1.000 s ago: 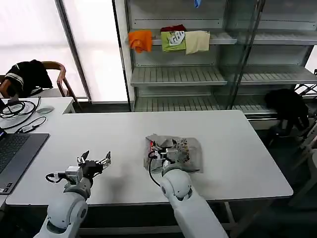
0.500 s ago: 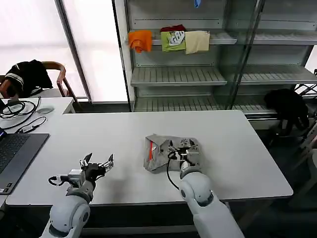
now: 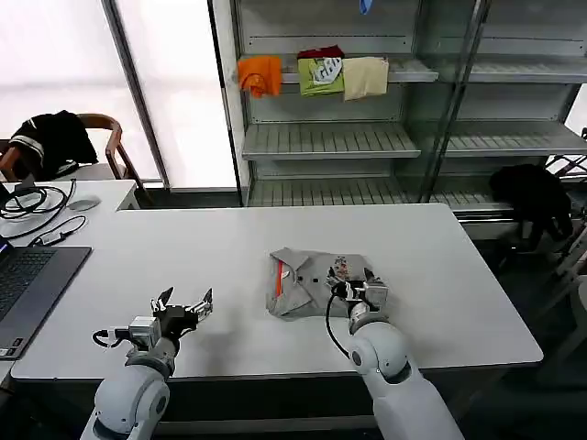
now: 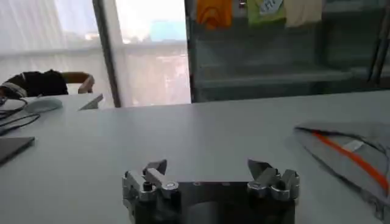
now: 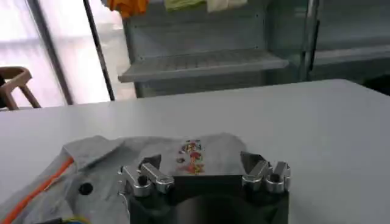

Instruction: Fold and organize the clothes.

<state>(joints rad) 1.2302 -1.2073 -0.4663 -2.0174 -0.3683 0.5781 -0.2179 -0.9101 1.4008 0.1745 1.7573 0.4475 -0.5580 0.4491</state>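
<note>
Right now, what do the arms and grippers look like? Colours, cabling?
Both arms have rounded glossy white shells. The left gripper and right gripper share a black body with silver metal finger mounts and dark angular fingertips. A thin black cable loops beside each wrist.

Two white arms reach forward. The left gripper [image 3: 183, 306] sits at seven o'clock, fingers spread; the right gripper [image 3: 358, 283] at five o'clock, likewise spread.
</note>
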